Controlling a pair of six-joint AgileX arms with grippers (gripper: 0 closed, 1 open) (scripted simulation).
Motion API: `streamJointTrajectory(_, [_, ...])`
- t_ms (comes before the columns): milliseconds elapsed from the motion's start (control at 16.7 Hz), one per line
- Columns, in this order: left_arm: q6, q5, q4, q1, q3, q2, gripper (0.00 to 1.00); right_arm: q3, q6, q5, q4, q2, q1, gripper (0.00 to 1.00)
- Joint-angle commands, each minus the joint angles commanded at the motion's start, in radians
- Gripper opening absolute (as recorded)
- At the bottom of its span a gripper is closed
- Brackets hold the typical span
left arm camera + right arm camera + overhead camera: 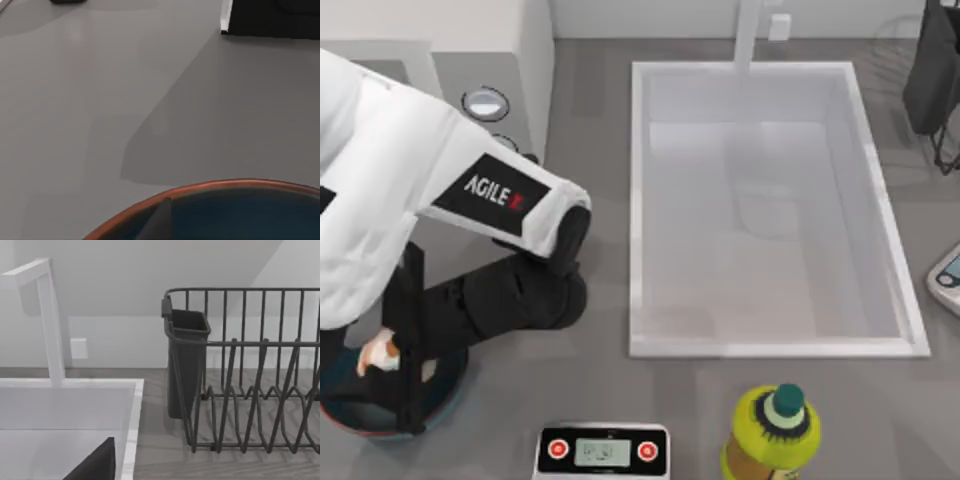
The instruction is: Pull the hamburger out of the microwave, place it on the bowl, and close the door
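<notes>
My left arm reaches from the far left of the counter down toward its near left corner, where the left gripper hangs over the bowl. The hamburger is at the gripper, a small pale lump with orange-brown patches, just above the blue inside of the bowl; the dark fingers seem to lie on either side of it, but I cannot tell how far they are parted or whether they have hold of it. In the left wrist view the reddish-brown rim of the bowl curves across the grey counter, with the dark blue inside beneath it. The microwave stands at the far left, its light-grey panel facing the near side with one silver knob plain to see and the second mostly hidden by the arm. Whether its door is open I cannot tell. Right of the microwave is a large white sink with a white tap at its far edge. On the near edge of the counter sit a small white scale with red buttons and, right of it, a yellow-green bottle with a green cap. The right wrist view looks past the sink's corner to a dark wire dish rack with a dark cutlery cup hung on its end.
</notes>
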Motion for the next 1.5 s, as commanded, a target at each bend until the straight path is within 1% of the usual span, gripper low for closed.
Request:
streamJointTrajectory(360, [0.0,0.0,0.0,0.0,0.0,0.0,0.98,0.0,0.0,0.0,0.0,0.0,0.0,1.0])
streamJointTrajectory(420, [0.0,0.0,0.0,0.0,0.0,0.0,1.0,0.0,0.0,0.0,0.0,0.0,0.0,1.0])
streamJointTrajectory(840, [0.0,0.0,0.0,0.0,0.0,0.0,1.0,0.0,0.0,0.0,0.0,0.0,0.0,1.0])
streamJointTrajectory(900, [-0.036,-0.016,-0.027,-0.012,0.004,-0.048,1.0,0.0,0.0,0.0,0.0,0.0,0.0,1.0])
streamJointTrajectory(1080, [-0.006,-0.002,-0.008,-0.001,-0.018,-0.076,1.0,0.0,0.0,0.0,0.0,0.0,0.0,1.0])
streamJointTrajectory(1200, [0.065,0.028,0.036,0.023,-0.066,-0.141,1.0,0.0,0.0,0.0,0.0,0.0,0.0,1.0])
streamJointTrajectory(1320, [0.178,0.074,0.105,0.06,-0.135,-0.241,1.0,0.0,0.0,0.0,0.0,0.0,0.0,1.0])
streamJointTrajectory(1500, [0.428,0.161,0.244,0.133,-0.267,-0.453,1.0,0.0,0.0,0.0,0.0,0.0,0.0,1.0])
